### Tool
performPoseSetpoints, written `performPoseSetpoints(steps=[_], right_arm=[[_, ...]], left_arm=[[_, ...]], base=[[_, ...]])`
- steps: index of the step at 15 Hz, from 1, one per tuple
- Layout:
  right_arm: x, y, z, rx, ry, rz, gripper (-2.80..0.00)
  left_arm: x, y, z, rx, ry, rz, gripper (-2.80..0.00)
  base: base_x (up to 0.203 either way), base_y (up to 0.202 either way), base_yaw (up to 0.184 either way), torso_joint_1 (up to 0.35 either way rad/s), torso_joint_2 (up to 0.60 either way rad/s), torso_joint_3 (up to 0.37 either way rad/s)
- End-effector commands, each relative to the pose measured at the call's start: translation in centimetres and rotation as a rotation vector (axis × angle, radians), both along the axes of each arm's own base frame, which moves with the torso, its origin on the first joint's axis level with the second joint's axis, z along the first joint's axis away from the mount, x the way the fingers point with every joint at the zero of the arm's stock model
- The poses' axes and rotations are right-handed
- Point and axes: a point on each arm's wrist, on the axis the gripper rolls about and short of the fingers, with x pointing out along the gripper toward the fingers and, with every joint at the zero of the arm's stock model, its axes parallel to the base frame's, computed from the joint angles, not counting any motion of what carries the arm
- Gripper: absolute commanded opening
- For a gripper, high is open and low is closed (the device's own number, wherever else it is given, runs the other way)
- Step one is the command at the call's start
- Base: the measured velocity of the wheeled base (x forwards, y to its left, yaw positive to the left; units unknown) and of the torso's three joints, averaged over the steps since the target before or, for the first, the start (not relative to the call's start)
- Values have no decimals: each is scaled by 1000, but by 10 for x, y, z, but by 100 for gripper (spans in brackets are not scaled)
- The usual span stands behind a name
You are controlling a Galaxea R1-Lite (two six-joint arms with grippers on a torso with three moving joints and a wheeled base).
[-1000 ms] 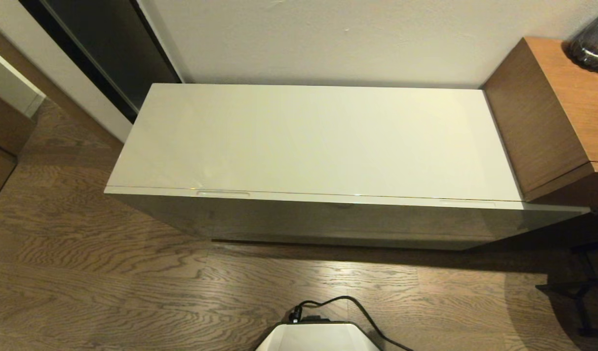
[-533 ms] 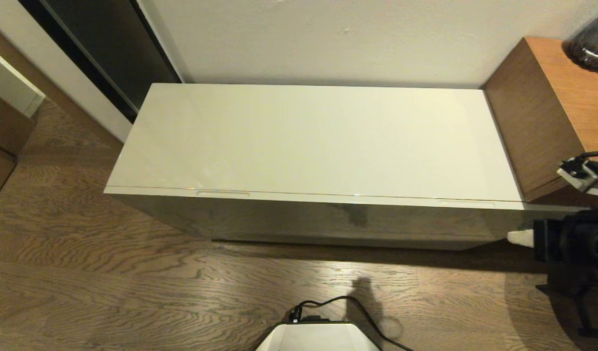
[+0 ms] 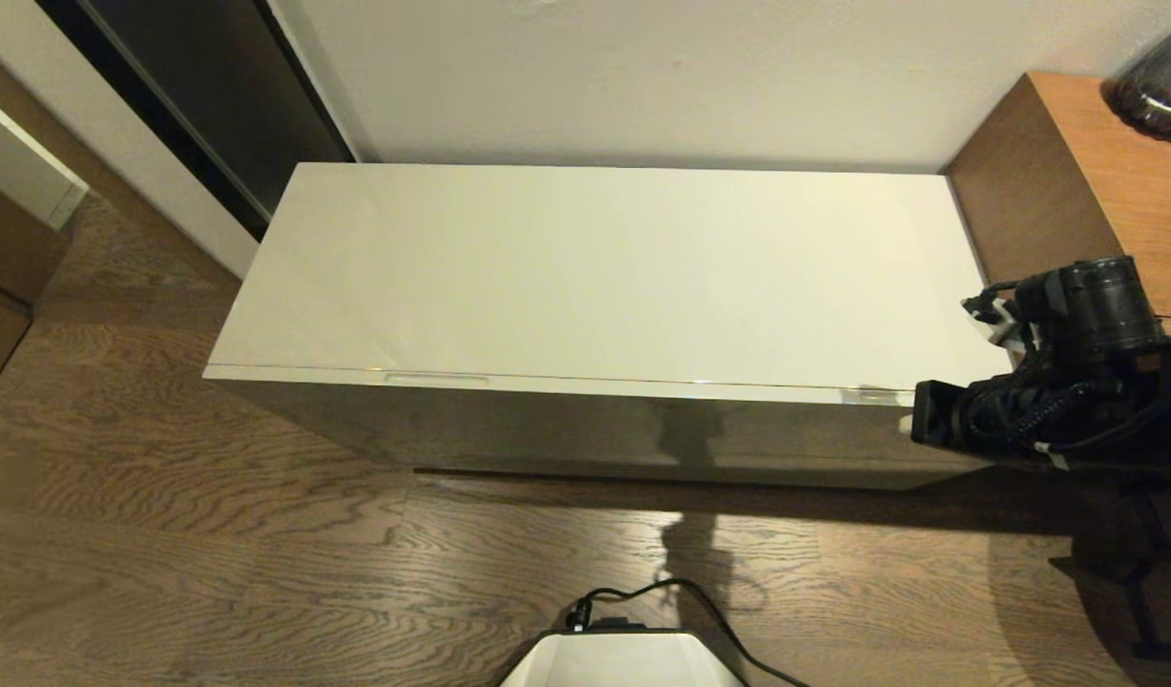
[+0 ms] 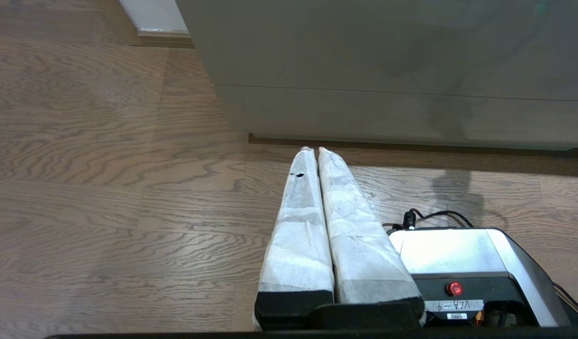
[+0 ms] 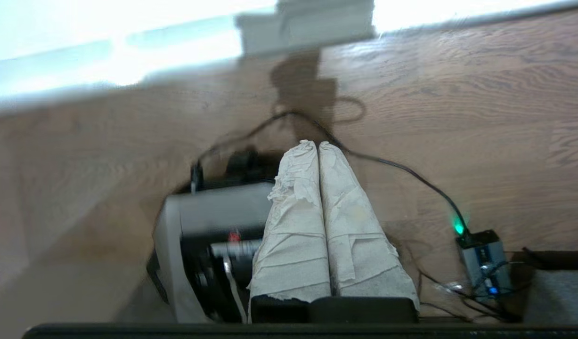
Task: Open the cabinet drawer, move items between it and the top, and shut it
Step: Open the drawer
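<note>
Head view: the low cabinet's long, flat, glossy beige-cream top [image 3: 604,272] runs side to side along the white wall, its long axis across the robot's front, with nothing lying on it. Below its front edge is the glossy grey-beige drawer front [image 3: 642,434], shut, also lying lengthwise left to right and facing the robot. Two shallow recessed grips sit in that top edge, one toward the left [image 3: 436,379] and one toward the right [image 3: 871,393]. By my judgement the front is stiff, smooth and slippery, so a hold belongs in a recess, hooked behind the lip, and a wide drawer pulled from one end may rack. None of the items is in view. The right gripper [image 3: 905,426] hovers at the cabinet's right front corner, close to the right recess.

Left wrist view: the left gripper [image 4: 312,149] is parked low over the brown wooden floor [image 4: 105,188], its white-wrapped jaws pressed together, empty, pointing at the cabinet's base.

Right wrist view: the right gripper's padded jaws are likewise closed together and hold nothing.
</note>
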Motion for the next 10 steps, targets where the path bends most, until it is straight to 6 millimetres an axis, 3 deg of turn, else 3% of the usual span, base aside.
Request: performPoseSetpoints(steps=[1,10], right_arm=[[21,2,-6,4,-5,-73,-280],[40,-8,-13,21,-24,-151,-280]], left_arm=[[0,0,0,0,0,0,-280],[0,0,0,0,0,2,-280]], base=[[0,0,0,0,0,0],[0,0,0,0,0,0]])
